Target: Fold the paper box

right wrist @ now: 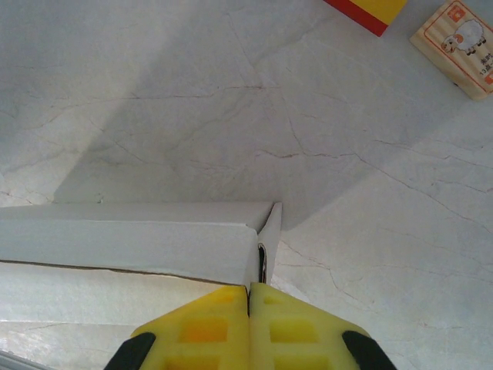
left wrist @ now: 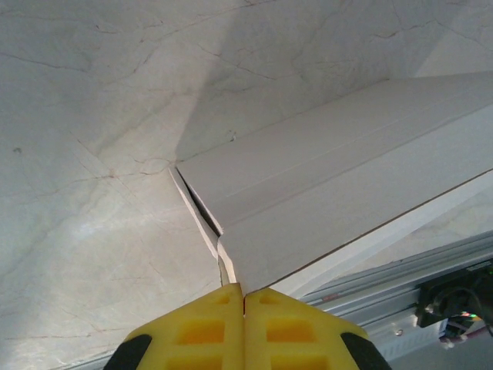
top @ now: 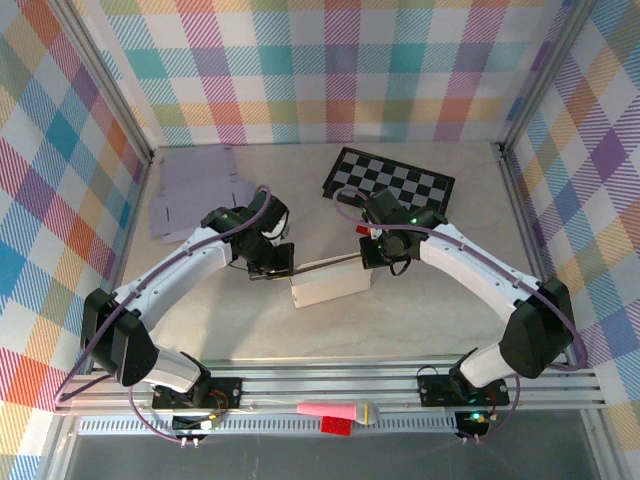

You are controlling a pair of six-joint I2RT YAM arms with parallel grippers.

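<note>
The white paper box (top: 328,285) lies partly folded in the middle of the table, one long panel raised between the two arms. My left gripper (top: 272,262) is at the box's left end. In the left wrist view its yellow fingers (left wrist: 200,331) are pinched together on the corner of the box (left wrist: 347,177), where a side flap gapes slightly. My right gripper (top: 375,255) is at the right end. Its yellow fingers (right wrist: 300,331) are shut on the edge of the box's (right wrist: 139,231) end flap.
Flat lilac cardboard sheets (top: 195,190) lie at the back left and a checkerboard (top: 390,182) at the back right. A red and yellow block (right wrist: 370,11) and a small wooden block with a sheep picture (right wrist: 461,42) lie beyond the box. A pink object (top: 330,410) rests on the front rail.
</note>
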